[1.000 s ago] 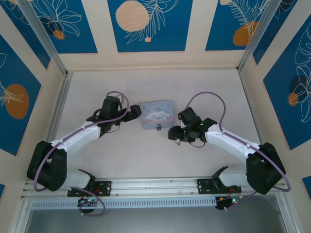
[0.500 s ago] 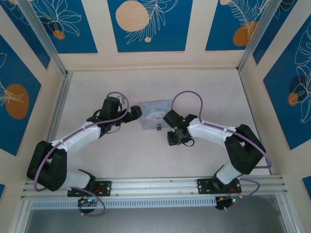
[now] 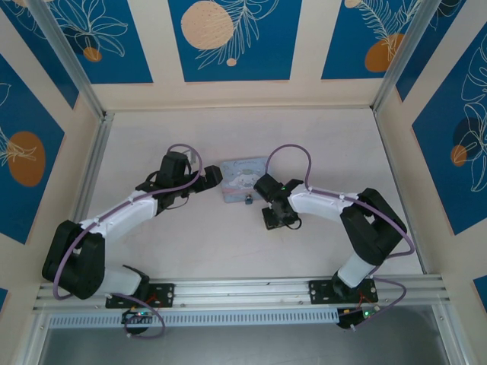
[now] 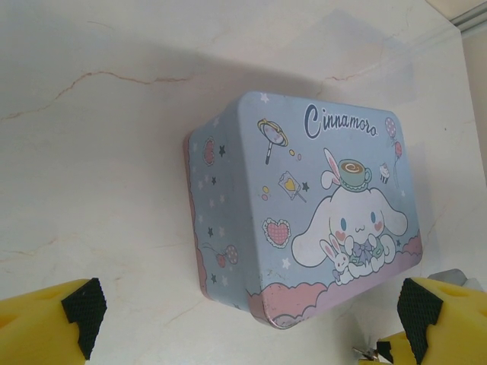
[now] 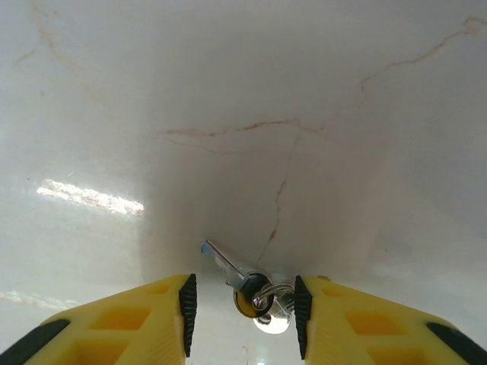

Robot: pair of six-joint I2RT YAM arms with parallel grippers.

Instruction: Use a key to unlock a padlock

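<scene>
The key [image 5: 251, 289], a small one with a silvery blade and a dark round head on a wire ring, lies flat on the marble table. My right gripper [image 5: 242, 308] points down over it, jaws open. Its two yellow fingers straddle the key's head: the right pad [image 5: 301, 312] is against the ring and the left pad [image 5: 187, 312] stands off it. From above, the right gripper [image 3: 275, 217] is just right of the tiny dark padlock [image 3: 248, 201], which hangs at the near side of the pastel blue tin. My left gripper [image 4: 247, 312] is wide open at the tin's left end.
The cartoon-printed tin [image 4: 304, 220] sits mid-table [image 3: 243, 179] between the two arms. Bare marble tabletop [image 3: 228, 251] stretches in front of it toward the arm bases. Patterned walls and metal rails [image 3: 91, 175] enclose the sides and back.
The right gripper turned and came down over the key, and its jaws narrowed around it. The left arm has stayed put.
</scene>
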